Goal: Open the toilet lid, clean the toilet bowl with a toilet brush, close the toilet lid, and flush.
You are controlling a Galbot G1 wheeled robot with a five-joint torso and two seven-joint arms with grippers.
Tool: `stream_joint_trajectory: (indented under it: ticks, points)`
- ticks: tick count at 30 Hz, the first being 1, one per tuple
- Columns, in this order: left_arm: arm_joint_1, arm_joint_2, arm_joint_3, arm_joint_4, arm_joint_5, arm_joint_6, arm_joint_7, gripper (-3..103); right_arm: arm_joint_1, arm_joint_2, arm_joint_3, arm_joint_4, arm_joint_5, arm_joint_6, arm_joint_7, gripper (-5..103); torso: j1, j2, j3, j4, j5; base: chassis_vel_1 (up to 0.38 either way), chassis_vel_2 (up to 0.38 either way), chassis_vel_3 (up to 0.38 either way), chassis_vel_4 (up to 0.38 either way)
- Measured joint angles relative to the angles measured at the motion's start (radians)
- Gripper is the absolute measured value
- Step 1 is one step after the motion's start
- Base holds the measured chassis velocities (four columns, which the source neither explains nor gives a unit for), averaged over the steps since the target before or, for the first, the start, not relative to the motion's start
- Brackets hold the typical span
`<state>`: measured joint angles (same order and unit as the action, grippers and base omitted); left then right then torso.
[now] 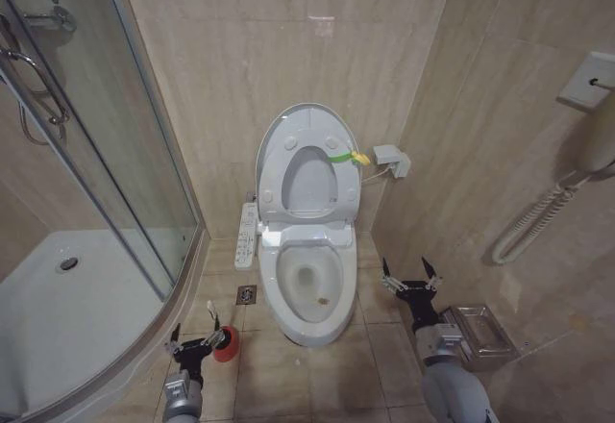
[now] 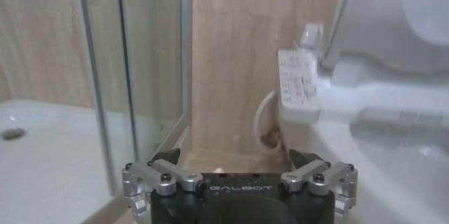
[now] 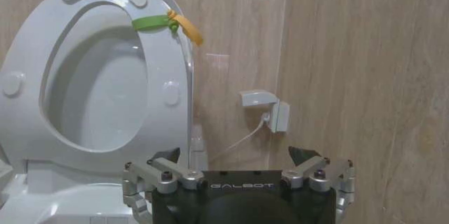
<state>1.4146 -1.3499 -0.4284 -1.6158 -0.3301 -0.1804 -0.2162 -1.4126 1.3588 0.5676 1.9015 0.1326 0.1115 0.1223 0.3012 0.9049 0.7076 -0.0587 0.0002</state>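
Your left gripper (image 1: 195, 336), jaws apart, hovers low beside the small red cup holder (image 1: 226, 345) with its thin white toilet brush (image 1: 213, 315). Your right gripper (image 1: 410, 271), also spread, hangs right of the white ceramic toilet bowl (image 1: 309, 293). The glossy white oval toilet lid (image 1: 307, 159) stands raised against the wall.

Raised toilet lid (image 3: 42, 50) and seat, seen over an open right gripper (image 3: 238, 158).

Standing upright against the tiled wall (image 3: 350, 45), seat ring (image 3: 161, 108) folded up against the lid. Yellow-green loop (image 3: 168, 22) tied at the edge near the top. Beside the lid, a white wall socket (image 3: 270, 108) with a cord (image 3: 235, 142) trailing toward the toilet. Gripper fingers spread apart, holding nothing, below the lid.
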Motion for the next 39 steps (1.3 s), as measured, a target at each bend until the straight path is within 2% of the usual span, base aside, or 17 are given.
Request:
stream_joint_trajectory:
  ticks: [1,3,6,8,9,11,12,13,16,20,23,26,29,32,34,37,39]
  points:
    - [0.000,0.000,0.000,0.000,0.000,0.000,0.000,100,0.000,0.000,0.000,0.000,0.000,0.000,0.000,100,0.000,0.000,0.000,0.0000,0.0000,0.000,0.000,0.000,0.000]
    - [-0.006,-0.003,0.003,0.022,-0.026,-0.044,0.007,100,0.000,0.000,0.000,0.000,0.000,0.000,0.000,100,0.000,0.000,0.000,0.0000,-0.0002,0.000,0.000,0.000,0.000]
    - [-0.001,-0.002,-0.001,0.042,0.004,-0.084,0.055,100,0.000,0.000,0.000,0.000,0.000,0.000,0.000,100,0.000,0.000,0.000,0.0001,-0.0003,0.000,0.000,0.000,0.000]
    - [0.012,0.001,-0.014,0.043,0.034,-0.077,0.099,100,0.000,0.000,0.000,0.000,0.000,0.000,0.000,100,0.000,0.000,0.000,0.0002,-0.0002,0.000,0.000,0.000,0.000]
    - [0.012,0.001,-0.014,0.043,0.034,-0.077,0.099,100,0.000,0.000,0.000,0.000,0.000,0.000,0.000,100,0.000,0.000,0.000,0.0002,-0.0002,0.000,0.000,0.000,0.000]
    - [0.020,-0.002,-0.043,0.040,0.067,-0.057,0.168,100,0.000,0.000,0.000,0.000,0.000,0.000,0.000,100,0.000,0.000,0.000,0.0004,-0.0002,0.000,0.000,0.000,0.000]
    - [0.016,-0.003,-0.061,0.052,0.093,-0.069,0.198,100,0.000,0.000,0.000,0.000,0.000,0.000,0.000,100,0.000,0.000,0.000,0.0003,-0.0002,0.000,0.000,0.000,0.000]
    - [0.016,-0.003,-0.061,0.052,0.093,-0.069,0.198,100,0.000,0.000,0.000,0.000,0.000,0.000,0.000,100,0.000,0.000,0.000,0.0003,-0.0002,0.000,0.000,0.000,0.000]
    - [-0.013,-0.002,-0.105,0.122,0.131,-0.133,0.262,100,0.000,0.000,0.000,0.000,0.000,0.000,0.000,100,0.000,0.000,0.000,0.0001,-0.0002,0.000,0.000,0.000,0.000]
    - [-0.029,-0.001,-0.123,0.161,0.122,-0.170,0.289,100,0.000,0.000,0.000,0.000,0.000,0.000,0.000,100,0.000,0.000,0.000,0.0001,-0.0003,0.000,0.000,0.000,0.000]
    - [-0.032,-0.003,-0.124,0.168,0.115,-0.152,0.286,100,0.000,0.000,0.000,0.000,0.000,0.000,0.000,100,0.000,0.000,0.000,0.0001,-0.0002,0.000,0.000,0.000,0.000]
    - [-0.038,0.001,-0.082,0.185,0.055,-0.130,0.221,100,0.000,0.000,0.000,0.000,0.000,0.000,0.000,100,0.000,0.000,0.000,0.0002,-0.0003,0.000,0.000,0.000,0.000]
    - [-0.045,0.005,-0.062,0.180,-0.001,-0.081,0.226,100,0.000,0.000,0.000,0.000,0.000,0.000,0.000,100,0.000,0.000,0.000,0.0002,-0.0003,0.000,0.000,0.000,0.000]
    - [-0.072,0.001,-0.048,0.200,-0.030,-0.061,0.224,100,0.000,0.000,0.000,0.000,0.000,0.000,0.000,100,0.000,0.000,0.000,-0.0001,-0.0002,0.000,0.000,0.000,0.000]
    - [-0.078,0.000,-0.047,0.213,-0.024,-0.067,0.214,100,0.000,0.000,0.000,0.000,0.000,0.000,0.000,100,0.000,0.000,0.000,-0.0001,-0.0003,0.000,0.000,0.000,0.000]
    - [-0.100,0.001,-0.034,0.273,-0.025,-0.126,0.182,100,0.000,0.000,0.000,0.000,0.000,0.000,0.000,100,0.000,0.000,0.000,0.0003,-0.0003,0.000,0.000,0.000,0.000]
    - [-0.104,0.000,-0.031,0.283,-0.028,-0.133,0.180,100,0.000,0.000,0.000,0.000,0.000,0.000,0.000,100,0.000,0.000,0.000,0.0003,-0.0002,0.000,0.000,0.000,0.000]
